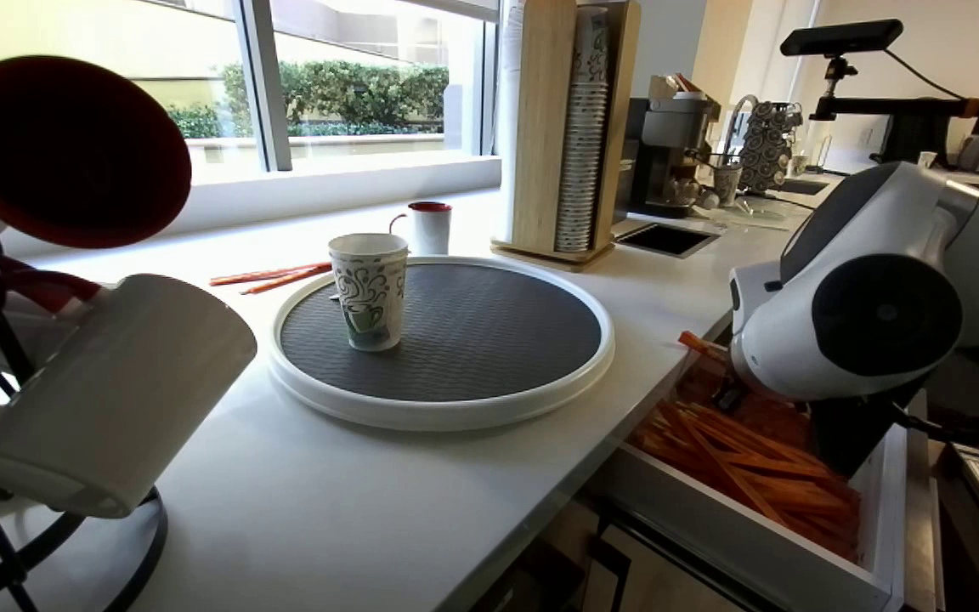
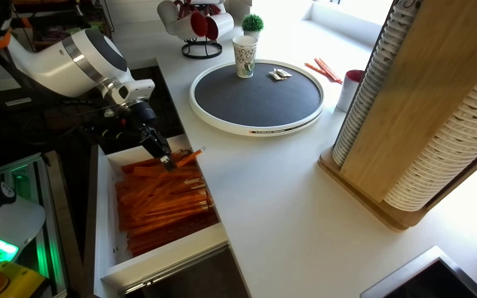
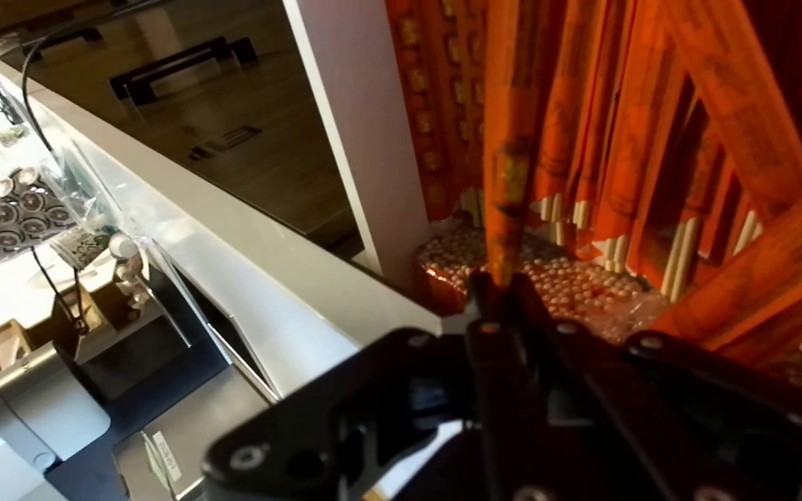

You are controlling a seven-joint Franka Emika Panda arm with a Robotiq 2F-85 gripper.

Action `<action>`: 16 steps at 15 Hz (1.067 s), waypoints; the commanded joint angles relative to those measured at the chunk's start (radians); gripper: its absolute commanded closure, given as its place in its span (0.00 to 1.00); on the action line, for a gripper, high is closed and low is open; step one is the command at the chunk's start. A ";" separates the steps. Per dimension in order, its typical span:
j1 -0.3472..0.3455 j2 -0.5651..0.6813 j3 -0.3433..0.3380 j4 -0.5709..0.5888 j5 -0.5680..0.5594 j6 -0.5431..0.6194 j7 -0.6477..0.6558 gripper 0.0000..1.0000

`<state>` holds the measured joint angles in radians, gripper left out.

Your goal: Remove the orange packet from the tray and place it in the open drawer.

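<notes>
My gripper (image 3: 502, 296) is shut on the orange packet (image 3: 509, 153) in the wrist view. In an exterior view the gripper (image 2: 168, 162) is low over the drawer (image 2: 172, 258), and the packet (image 2: 191, 157) sticks out of it, its pale end near the counter edge. The packet's end (image 1: 700, 344) also shows in an exterior view, where the arm hides the fingers. The drawer (image 1: 753, 510) is open and holds a heap of like orange packets (image 2: 164, 203). The round tray (image 1: 447, 416) stands on the counter, with its white rim (image 2: 259, 129) also in view.
A paper cup (image 2: 245, 58) and small sachets (image 2: 280, 74) sit on the tray. Reddish strips (image 2: 323, 69) and a mug (image 2: 348, 89) lie beyond it. A wooden cup dispenser (image 2: 425, 99) stands on the counter. A mug rack (image 1: 99, 382) stands beside the tray.
</notes>
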<state>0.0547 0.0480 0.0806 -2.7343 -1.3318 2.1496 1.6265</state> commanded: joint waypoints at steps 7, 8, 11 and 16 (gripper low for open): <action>0.020 0.127 0.011 -0.021 0.023 -0.006 0.163 0.98; 0.019 0.137 0.010 -0.020 0.013 -0.008 0.169 0.98; 0.012 0.155 0.004 -0.012 0.006 -0.002 0.157 0.68; 0.014 0.137 0.009 -0.001 0.013 0.006 0.132 0.38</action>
<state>0.0692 0.1942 0.0853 -2.7440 -1.3251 2.1387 1.7631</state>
